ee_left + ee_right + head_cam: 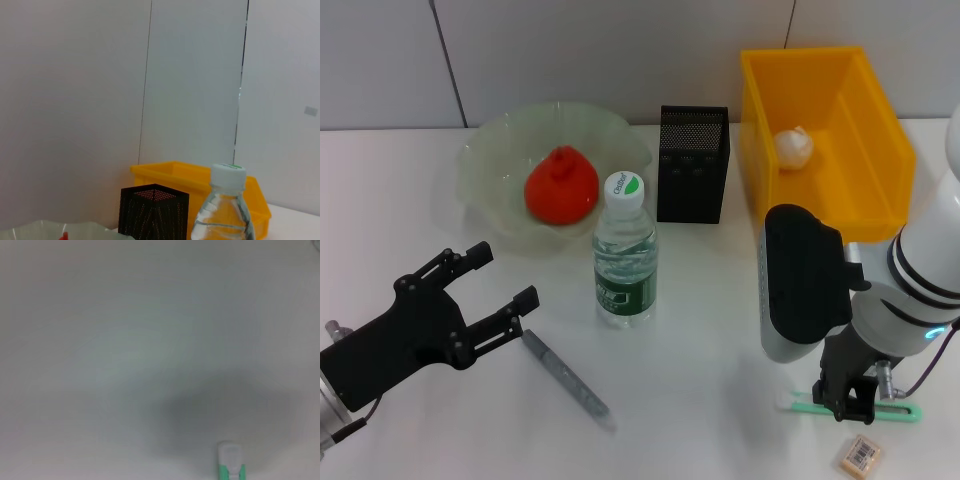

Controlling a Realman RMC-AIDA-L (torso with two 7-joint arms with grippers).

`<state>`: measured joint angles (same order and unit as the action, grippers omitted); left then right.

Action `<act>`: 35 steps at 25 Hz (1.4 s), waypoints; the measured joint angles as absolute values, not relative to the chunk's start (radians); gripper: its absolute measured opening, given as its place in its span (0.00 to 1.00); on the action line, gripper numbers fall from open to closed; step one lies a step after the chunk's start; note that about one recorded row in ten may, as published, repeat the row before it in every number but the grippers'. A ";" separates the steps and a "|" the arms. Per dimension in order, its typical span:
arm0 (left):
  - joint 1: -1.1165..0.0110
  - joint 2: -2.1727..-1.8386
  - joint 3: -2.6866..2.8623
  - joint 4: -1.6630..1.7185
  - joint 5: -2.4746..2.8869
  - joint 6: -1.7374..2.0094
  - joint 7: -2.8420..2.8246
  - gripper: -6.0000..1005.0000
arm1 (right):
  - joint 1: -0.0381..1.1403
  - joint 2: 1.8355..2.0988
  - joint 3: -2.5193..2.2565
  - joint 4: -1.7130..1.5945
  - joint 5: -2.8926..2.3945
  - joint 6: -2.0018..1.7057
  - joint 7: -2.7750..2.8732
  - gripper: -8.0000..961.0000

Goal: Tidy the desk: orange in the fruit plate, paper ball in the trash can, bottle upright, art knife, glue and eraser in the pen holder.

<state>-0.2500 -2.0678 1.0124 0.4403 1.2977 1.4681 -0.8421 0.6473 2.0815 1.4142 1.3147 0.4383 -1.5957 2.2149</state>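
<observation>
Hovering my right claw [850, 398], grip unclear, over the green knife [900, 410]; orange [561, 185], paper ball [794, 146], bottle [625, 250] done; eraser [861, 455] remains.

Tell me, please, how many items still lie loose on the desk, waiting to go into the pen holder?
3: grey pen-like tool beside the left gripper; green item under the right gripper; eraser nearby.
</observation>
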 joint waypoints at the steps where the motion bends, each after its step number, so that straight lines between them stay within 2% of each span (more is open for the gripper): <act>1: -0.250 -2.068 1.012 0.440 1.298 1.468 -0.842 0.82 | 0.647 2.082 1.414 1.315 0.435 -1.594 2.222 0.07; 6: -0.250 -2.068 1.012 0.440 1.298 1.468 -0.842 0.82 | 0.648 2.082 1.414 1.337 0.431 -1.587 2.251 0.01; 16: -0.244 -2.068 1.012 0.440 1.298 1.480 -0.841 0.82 | 0.635 2.082 1.414 1.367 0.444 -1.624 2.253 0.11; 22: -0.243 -2.068 1.012 0.440 1.298 1.480 -0.840 0.82 | 0.634 2.082 1.417 1.368 0.451 -1.632 2.261 0.29; 35: -0.244 -2.068 1.012 0.440 1.298 1.480 -0.839 0.82 | 0.632 2.082 1.417 1.353 0.446 -1.594 2.259 0.30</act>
